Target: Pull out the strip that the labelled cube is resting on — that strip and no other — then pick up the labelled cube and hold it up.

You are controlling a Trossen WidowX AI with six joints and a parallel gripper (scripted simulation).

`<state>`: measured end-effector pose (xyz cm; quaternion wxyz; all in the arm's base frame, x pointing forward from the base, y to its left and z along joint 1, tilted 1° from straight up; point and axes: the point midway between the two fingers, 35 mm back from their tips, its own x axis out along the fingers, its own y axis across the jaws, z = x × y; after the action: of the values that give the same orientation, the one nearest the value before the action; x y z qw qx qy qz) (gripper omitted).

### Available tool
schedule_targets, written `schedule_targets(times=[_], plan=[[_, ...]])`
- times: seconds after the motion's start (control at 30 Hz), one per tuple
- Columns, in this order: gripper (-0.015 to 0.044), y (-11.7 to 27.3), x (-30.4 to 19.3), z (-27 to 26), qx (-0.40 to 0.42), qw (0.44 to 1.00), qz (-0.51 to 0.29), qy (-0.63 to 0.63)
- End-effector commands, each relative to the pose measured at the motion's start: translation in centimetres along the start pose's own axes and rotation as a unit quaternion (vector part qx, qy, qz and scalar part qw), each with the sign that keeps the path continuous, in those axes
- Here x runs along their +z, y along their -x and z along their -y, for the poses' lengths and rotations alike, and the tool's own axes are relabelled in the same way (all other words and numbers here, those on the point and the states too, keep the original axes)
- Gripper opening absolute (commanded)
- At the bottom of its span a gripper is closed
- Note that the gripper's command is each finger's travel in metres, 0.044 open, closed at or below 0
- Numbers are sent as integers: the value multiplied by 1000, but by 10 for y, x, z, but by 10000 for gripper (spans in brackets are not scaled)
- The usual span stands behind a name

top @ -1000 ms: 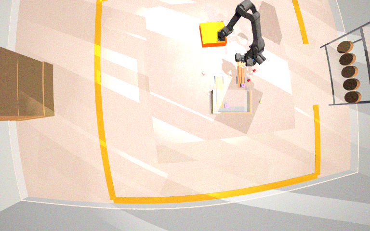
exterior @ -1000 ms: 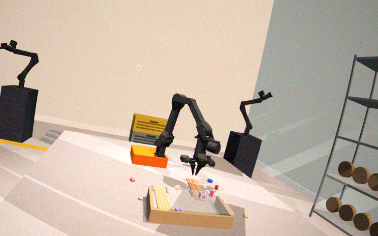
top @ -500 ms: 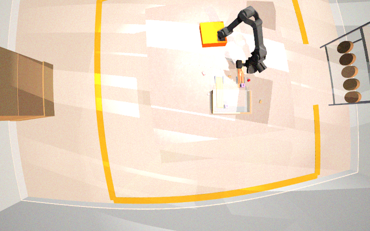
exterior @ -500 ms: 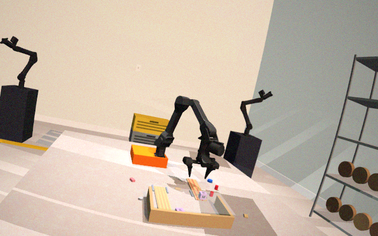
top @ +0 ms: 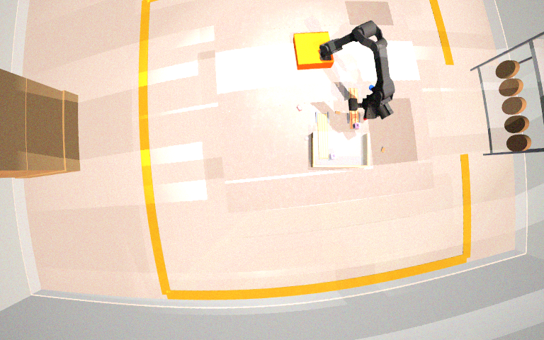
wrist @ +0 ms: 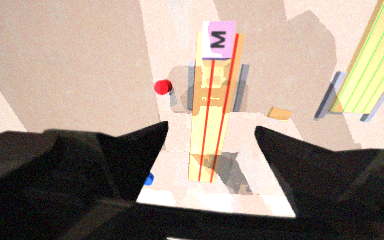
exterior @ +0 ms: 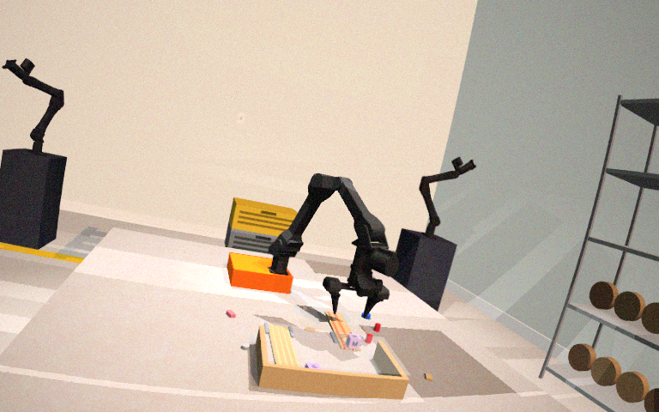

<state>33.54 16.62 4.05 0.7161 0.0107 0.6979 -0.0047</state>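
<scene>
The lilac cube marked M sits on the far end of the red-lined strip, just outside the open side of the wooden-walled box. The strip lies between two grey guides. My gripper is open and empty, fingers apart on either side above the strip, away from the cube. A green-lined strip lies left of it in the top and exterior views, with another lilac cube near its inner end.
Red cylinders and a blue piece lie beside the red-lined strip. A tan block lies between the strips. The orange box is at the arm's base.
</scene>
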Motion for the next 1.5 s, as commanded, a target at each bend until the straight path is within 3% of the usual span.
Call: schedule_targets(times=[0.0,0.6,0.83,1.47], plan=[[440,1,15,1,-1,1000,-1,2],[440,6,81,3,-2,1000,1,2],[256,-2,81,3,-2,1000,1,2],[250,-33,82,2,-2,1000,1,2]])
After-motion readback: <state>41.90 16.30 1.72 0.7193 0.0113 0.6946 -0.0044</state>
